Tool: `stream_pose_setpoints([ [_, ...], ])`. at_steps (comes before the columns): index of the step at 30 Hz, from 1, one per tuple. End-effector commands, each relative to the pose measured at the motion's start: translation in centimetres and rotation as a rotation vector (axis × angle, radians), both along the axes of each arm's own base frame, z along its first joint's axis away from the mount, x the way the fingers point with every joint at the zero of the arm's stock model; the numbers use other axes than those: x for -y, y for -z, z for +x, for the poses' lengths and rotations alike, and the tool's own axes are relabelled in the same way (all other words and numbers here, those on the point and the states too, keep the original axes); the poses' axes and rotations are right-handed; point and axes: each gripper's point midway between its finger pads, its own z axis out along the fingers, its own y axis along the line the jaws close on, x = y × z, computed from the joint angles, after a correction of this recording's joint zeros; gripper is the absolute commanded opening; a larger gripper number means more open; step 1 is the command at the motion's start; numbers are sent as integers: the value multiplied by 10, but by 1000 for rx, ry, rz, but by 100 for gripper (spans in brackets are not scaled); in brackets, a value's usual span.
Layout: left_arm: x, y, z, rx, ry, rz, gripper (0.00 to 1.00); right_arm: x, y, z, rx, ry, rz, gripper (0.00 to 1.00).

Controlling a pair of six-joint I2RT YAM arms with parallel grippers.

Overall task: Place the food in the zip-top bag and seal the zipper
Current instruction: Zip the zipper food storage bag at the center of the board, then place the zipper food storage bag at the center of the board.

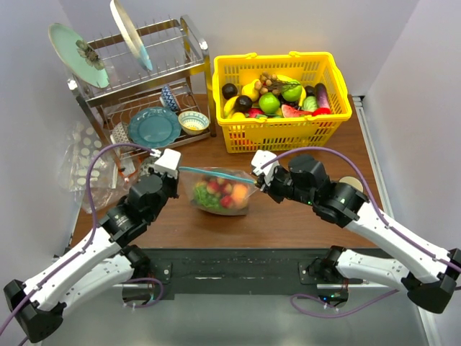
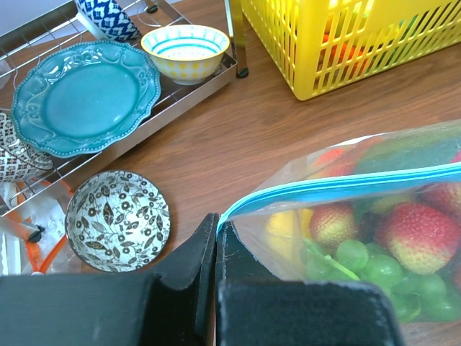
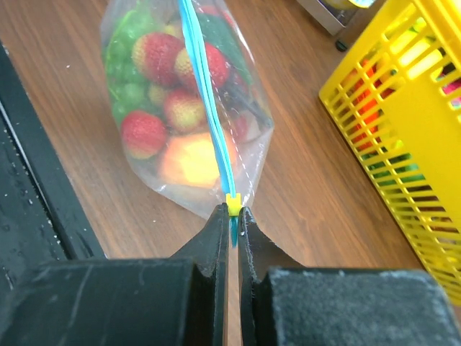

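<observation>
Item: zip-top bag (image 1: pixel 248 190), mid-tabletop, before the yellow basket (image 1: pixel 277 133). Contents: toy food (image 3: pixel 155 54), strawberries and grapes among it. The zipper (image 1: pixel 216 171) is taut. The left gripper (image 2: pixel 217 222) is pinched tight on its left end, the right gripper (image 3: pixel 232 215) on its right end, by the yellow slider (image 3: pixel 233 204).

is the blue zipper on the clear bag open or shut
Shut, apparently: the thin teal-blue zipper strip runs as one joined line, no gap.

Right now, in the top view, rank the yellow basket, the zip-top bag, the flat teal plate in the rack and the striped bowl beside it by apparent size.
Largest: yellow basket.
Next: zip-top bag, then teal plate; the bag looks clearly wider.
Smallest: striped bowl.
</observation>
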Motion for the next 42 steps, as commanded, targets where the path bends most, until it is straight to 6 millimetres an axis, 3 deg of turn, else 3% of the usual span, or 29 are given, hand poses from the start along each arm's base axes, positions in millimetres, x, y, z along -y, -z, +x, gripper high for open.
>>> stream_pose_setpoints([
  [1, -25, -18, 11, 70, -129, 30, 0, 25, 2, 9, 19, 123, -40, 0],
  [10, -16, -27, 14, 87, -91, 8, 0, 34, 1, 18, 55, 205, -14, 0],
  [19, 6, -31, 34, 87, -57, 10, 0, 18, -3, 48, 88, 275, 20, 0],
  [26, 11, -36, 58, 110, -74, 1, 0, 20, -9, 86, 123, 357, 57, 0],
  [27, 12, -30, 62, 92, -72, 13, 0, 20, -11, 91, 120, 358, 63, 0],
  [32, 15, -43, 84, 132, -78, -27, 0, 21, -10, 118, 110, 376, 68, 0],
  [42, 12, -45, 133, 116, -108, 44, 0, 2, -17, 170, 134, 404, 33, 0],
])
